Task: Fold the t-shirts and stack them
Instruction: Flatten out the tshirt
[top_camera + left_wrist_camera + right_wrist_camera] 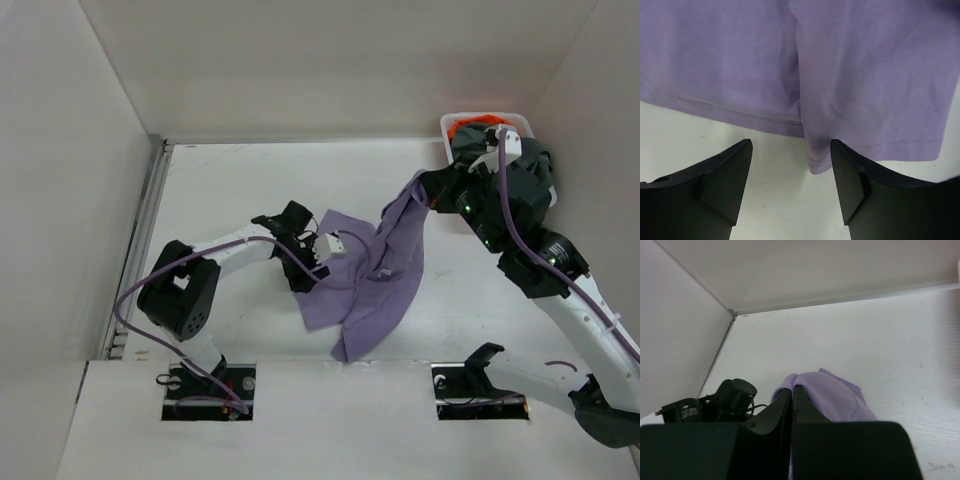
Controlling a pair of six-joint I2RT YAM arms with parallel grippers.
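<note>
Limp and light, the lavender t-shirt [375, 285] sprawls on the table [230, 190] — one edge pinched aloft by the right gripper [792, 392] — its hem, likely the best hold, just ahead of the open left gripper [790, 146].

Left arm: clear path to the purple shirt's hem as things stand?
Probably yes: the left gripper sits open at the hem of the purple shirt, with only bare table between.
</note>
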